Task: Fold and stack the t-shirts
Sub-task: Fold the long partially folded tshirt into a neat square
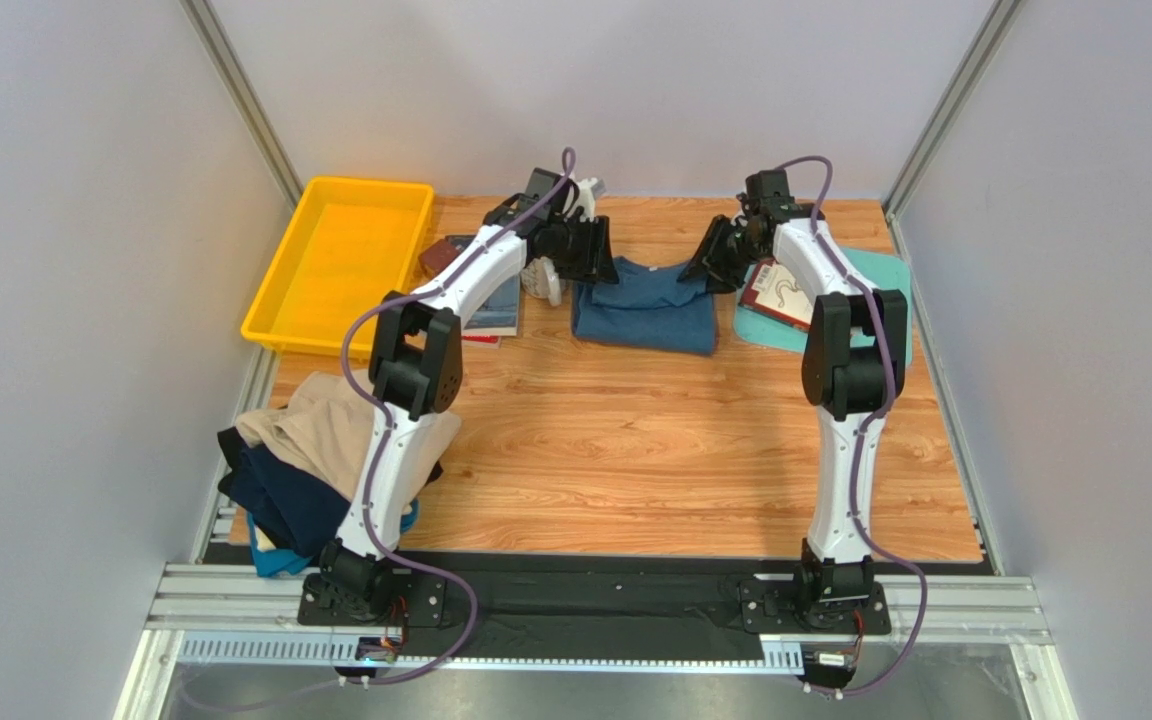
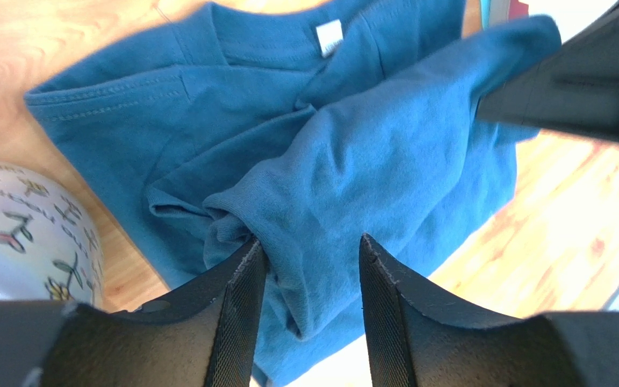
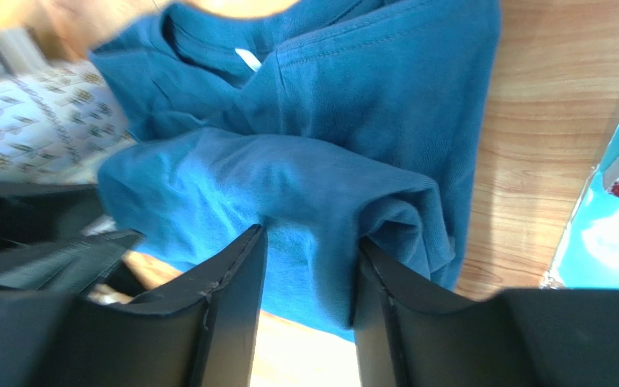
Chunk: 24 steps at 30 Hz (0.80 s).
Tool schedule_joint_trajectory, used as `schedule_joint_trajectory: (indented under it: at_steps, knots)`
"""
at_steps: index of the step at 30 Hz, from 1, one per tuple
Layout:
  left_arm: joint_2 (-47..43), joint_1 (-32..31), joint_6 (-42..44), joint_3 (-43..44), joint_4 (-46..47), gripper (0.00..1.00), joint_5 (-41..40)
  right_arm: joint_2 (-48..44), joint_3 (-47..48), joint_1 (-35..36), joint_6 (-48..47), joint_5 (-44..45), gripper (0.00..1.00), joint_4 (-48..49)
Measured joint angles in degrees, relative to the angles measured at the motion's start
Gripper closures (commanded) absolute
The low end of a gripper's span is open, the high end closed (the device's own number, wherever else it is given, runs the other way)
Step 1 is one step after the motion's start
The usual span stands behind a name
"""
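A teal-blue t-shirt (image 1: pixel 645 308) lies folded at the far middle of the table, its collar label up (image 2: pixel 353 145). My left gripper (image 1: pixel 593 248) hovers over its left end, jaws apart, with a loose fold of cloth between the fingertips (image 2: pixel 309 240). My right gripper (image 1: pixel 717 255) stands over its right end, also open, with a bunched fold lying against the right finger (image 3: pixel 309 235). More t-shirts sit in a heap by the left arm's base: beige (image 1: pixel 304 428) on top, dark navy (image 1: pixel 282 503) below, a light blue edge (image 1: pixel 279 561) underneath.
A yellow tray (image 1: pixel 334 263) stands at the far left. Books (image 1: pixel 485 308) and a patterned mug (image 2: pixel 22 234) lie just left of the folded shirt. A flat teal cutting board (image 1: pixel 875 278) with a red item on it lies at the far right.
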Motion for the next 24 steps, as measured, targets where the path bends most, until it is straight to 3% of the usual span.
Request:
schedule_joint_trajectory:
  at_steps: [3,4,10,16,24]
  knots:
    - [-1.57,-0.02,-0.07,-2.6,0.22,0.49,0.74,0.0,-0.04,-0.85,2.34,-2.82,0.99,1.77]
    - [-2.69,-0.09,0.0,-4.44,0.35,0.49,0.85,0.0,-0.26,-1.14,3.54,-3.87,1.0,2.86]
    - [-10.45,-1.03,0.07,-12.48,0.42,0.48,1.01,0.09,-3.78,-2.43,10.38,-8.59,1.0,8.79]
    - [-17.11,-1.73,0.04,-14.45,1.68,0.48,2.1,0.44,-3.87,-2.78,15.5,-12.24,1.0,12.61]
    - [-18.21,-3.67,0.02,-15.85,4.31,0.51,4.59,1.25,-3.56,-2.91,20.72,-14.82,0.92,17.33]
